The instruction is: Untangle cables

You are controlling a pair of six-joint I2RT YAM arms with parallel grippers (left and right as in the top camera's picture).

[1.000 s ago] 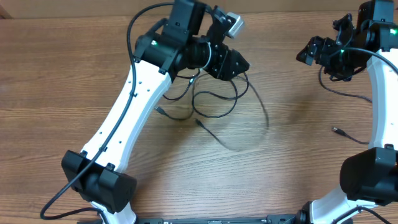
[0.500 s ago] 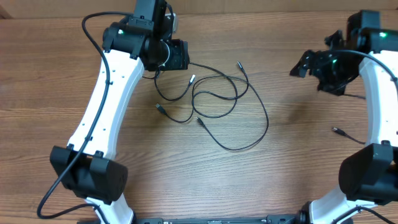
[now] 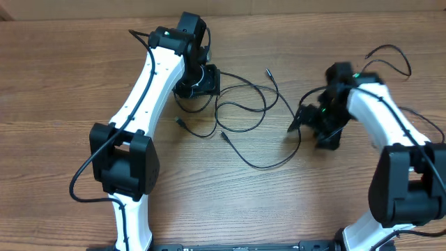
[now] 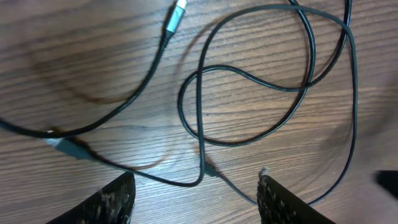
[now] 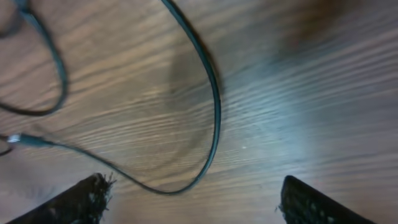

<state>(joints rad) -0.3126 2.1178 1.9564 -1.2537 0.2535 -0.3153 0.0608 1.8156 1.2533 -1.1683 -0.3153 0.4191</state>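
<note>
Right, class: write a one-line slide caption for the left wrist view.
Open left gripper hovering above looped black cables on the wooden table.

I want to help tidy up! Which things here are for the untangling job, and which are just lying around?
For the job:
thin black looped cables with small plugs
left gripper, open
right gripper, open

Just there:
brown wooden table
thick black cable at the left arm's base

Robotics lab workbench
White-and-black robot arms, the left arm (image 3: pixel 146 90) and the right arm (image 3: pixel 380 111), stand at a wood-grain table (image 3: pixel 56 104) strewn with thin black cables (image 5: pixel 217 109)
</note>
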